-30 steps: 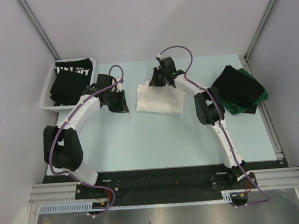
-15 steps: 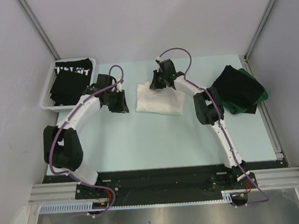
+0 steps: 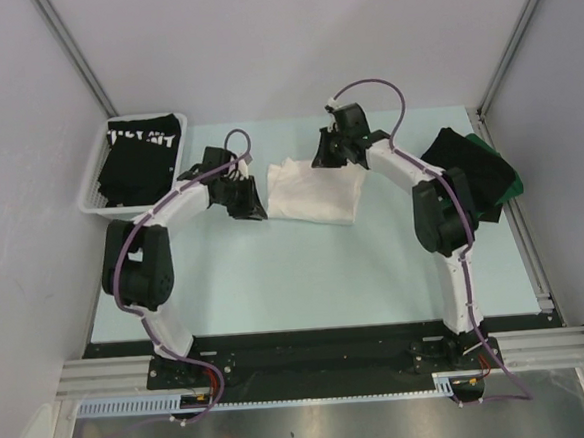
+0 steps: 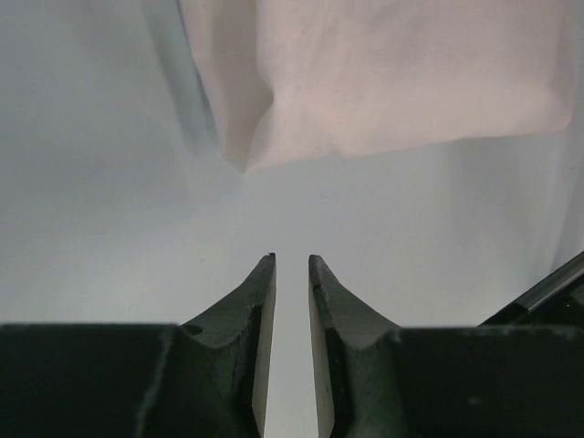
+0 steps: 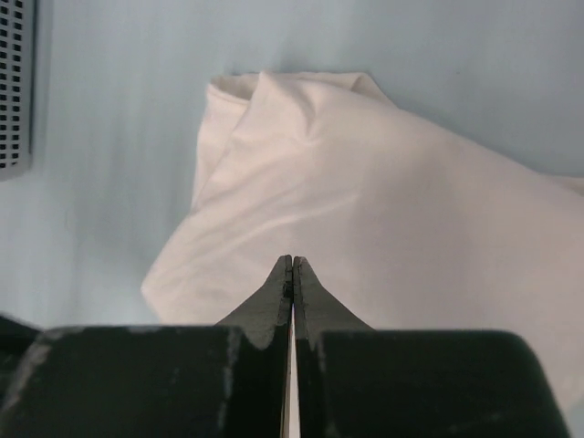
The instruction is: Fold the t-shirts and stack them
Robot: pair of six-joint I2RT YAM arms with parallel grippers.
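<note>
Pale blue-green table point(image 3: 305, 268), grey walls on three sides, arm bases along the bottom edge of the overhead frame.

- Change, lower half of frame: both arms have re-posed over the last second. Left elbow has pulled up and inward. Right elbow has swung toward the right side of the frame.
- Left gripper point(image 3: 248, 204) has crept right, now just beside the left edge of the folded white cloth t-shirt point(image 3: 315, 189). Wrist view: fingers stand a narrow slot apart with nothing between them point(image 4: 292, 260). Shirt's lower corner point(image 4: 383, 82) lies ahead and a little left, apart from the tips, bare table between.
- White t-shirt sits mid-frame, much where it was, folded to a rough rectangle. No print shows on the upper face.
- Right gripper point(image 3: 330, 156) has slid right along the shirt's upper edge. Wrist view: fingers pressed together point(image 5: 292, 260), no cloth pinched, tips over the shirt's near side point(image 5: 383, 210). Cannot tell whether they touch it.
- Upper left: black t-shirt with white lettering point(image 3: 143, 159) in the white plastic mesh basket point(image 3: 88, 198).
- Right side: plain black t-shirt point(image 3: 474, 166) lying over a dark green t-shirt point(image 3: 510, 179).

Judgement: fold on the white shirt looks nearly done. Both grippers seem to be setting up for a final tidy or a lift to the stack.
</note>
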